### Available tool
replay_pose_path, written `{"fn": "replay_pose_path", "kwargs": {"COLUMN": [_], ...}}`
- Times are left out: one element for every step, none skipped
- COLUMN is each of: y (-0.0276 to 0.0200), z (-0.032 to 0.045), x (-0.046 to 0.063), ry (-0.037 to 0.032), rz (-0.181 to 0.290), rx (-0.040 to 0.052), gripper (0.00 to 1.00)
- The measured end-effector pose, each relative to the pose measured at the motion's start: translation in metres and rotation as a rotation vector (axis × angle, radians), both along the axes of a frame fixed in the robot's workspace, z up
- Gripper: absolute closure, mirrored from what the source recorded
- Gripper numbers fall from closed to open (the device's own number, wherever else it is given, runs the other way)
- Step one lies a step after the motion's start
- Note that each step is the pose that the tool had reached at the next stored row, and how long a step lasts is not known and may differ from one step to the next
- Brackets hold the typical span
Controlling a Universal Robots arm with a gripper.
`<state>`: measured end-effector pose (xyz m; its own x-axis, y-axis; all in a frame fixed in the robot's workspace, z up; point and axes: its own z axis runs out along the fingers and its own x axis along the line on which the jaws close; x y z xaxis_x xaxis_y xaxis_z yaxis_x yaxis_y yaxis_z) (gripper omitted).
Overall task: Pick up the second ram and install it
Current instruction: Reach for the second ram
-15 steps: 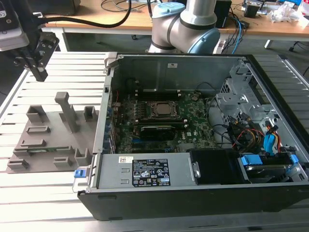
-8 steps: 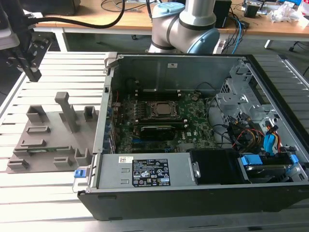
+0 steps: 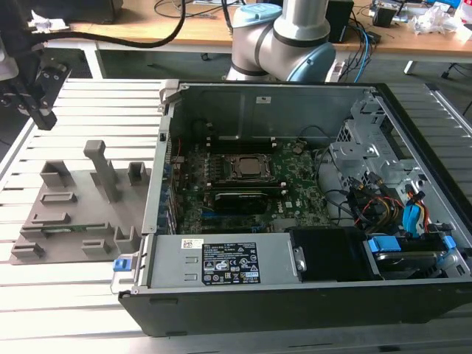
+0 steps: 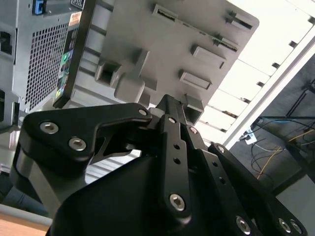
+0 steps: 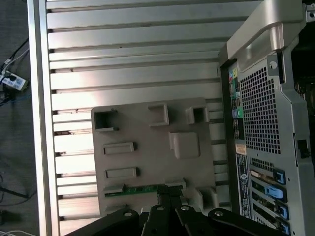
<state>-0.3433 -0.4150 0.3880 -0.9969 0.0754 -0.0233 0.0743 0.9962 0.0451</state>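
The second ram (image 3: 70, 230) is a thin green stick lying in a slot of the grey holder tray (image 3: 103, 214), near the tray's front edge in the exterior view. In the first wrist view the ram (image 5: 142, 188) shows just beyond my fingertips, and the tray (image 5: 147, 147) spreads out past it. My gripper (image 3: 43, 116) hangs high over the slatted table, behind the tray at the exterior view's far left. Its black fingers (image 5: 164, 200) look pressed together with nothing between them. The second wrist view shows the gripper (image 4: 172, 101) above the tray (image 4: 162, 39).
The open computer case (image 3: 243, 313) lies at the exterior view's right of the tray, with the green motherboard (image 3: 295, 184), CPU socket (image 3: 247, 168) and long dark slots (image 3: 240, 199) inside. Cables and drive bays crowd its right side. The robot base (image 3: 280, 37) stands behind the case.
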Motion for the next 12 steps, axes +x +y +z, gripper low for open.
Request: {"fn": "replay_pose_path", "kwargs": {"y": [-0.0030, -0.0055, -0.0098, -0.0147, -0.0184, -0.0208, -0.0228, -0.0258, -0.0296, -0.0317, -0.0328, -0.0341], "z": [0.0000, -0.0001, -0.0001, -0.0002, -0.0003, -0.0004, -0.0005, -0.0006, -0.0008, -0.0009, -0.0009, -0.0009], "x": [0.000, -0.001, -0.002, -0.003, -0.004, -0.004, -0.005, -0.005, -0.006, -0.006, -0.006, -0.006], "ry": [0.0000, 0.0000, 0.0001, 0.0001, 0.0000, 0.0000, 0.0000, 0.0000, 0.0000, 0.0000, 0.0000, 0.0000], "rz": [0.000, 0.000, 0.000, 0.000, 0.000, 0.000, 0.000, 0.000, 0.000, 0.000, 0.000, 0.000], "rx": [0.0000, 0.0000, 0.0000, -0.0001, 0.0000, 0.0000, 0.0000, 0.0000, 0.0000, 0.0000, 0.0000, 0.0000], "gripper": [0.89, 0.89, 0.89, 0.89, 0.89, 0.89, 0.89, 0.89, 0.89, 0.89, 0.89, 0.89]}}
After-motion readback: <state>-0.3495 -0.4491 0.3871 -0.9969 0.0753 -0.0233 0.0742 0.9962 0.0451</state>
